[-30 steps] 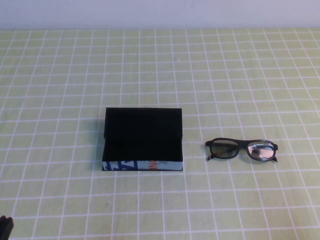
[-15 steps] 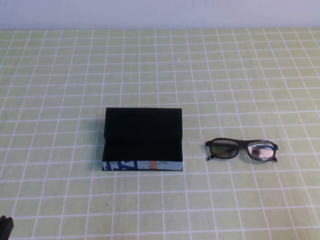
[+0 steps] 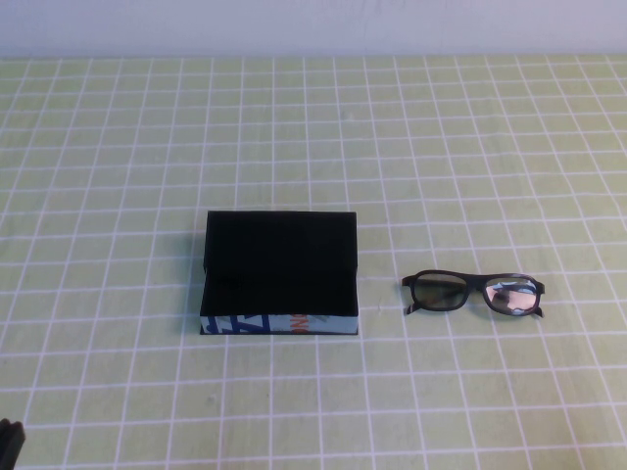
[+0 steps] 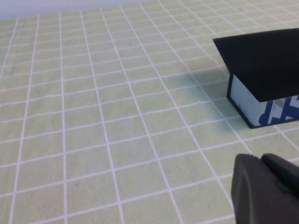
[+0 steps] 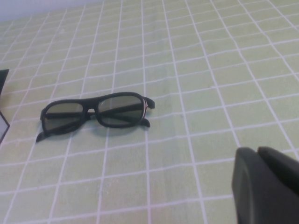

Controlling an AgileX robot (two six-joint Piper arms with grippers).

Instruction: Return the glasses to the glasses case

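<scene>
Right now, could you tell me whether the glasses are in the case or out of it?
Out: the glasses lie on the table right of the glasses case, apart from it, with neither gripper near.

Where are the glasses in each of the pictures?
High view: the glasses lie right of the glasses case, apart from it; the left tool sits at the bottom-left corner.
Left wrist view: no glasses, only the case beyond the left tool.
Right wrist view: the glasses lie beyond the right tool.
Shared landmark: the case, whose edge peeks into the right wrist view.
</scene>
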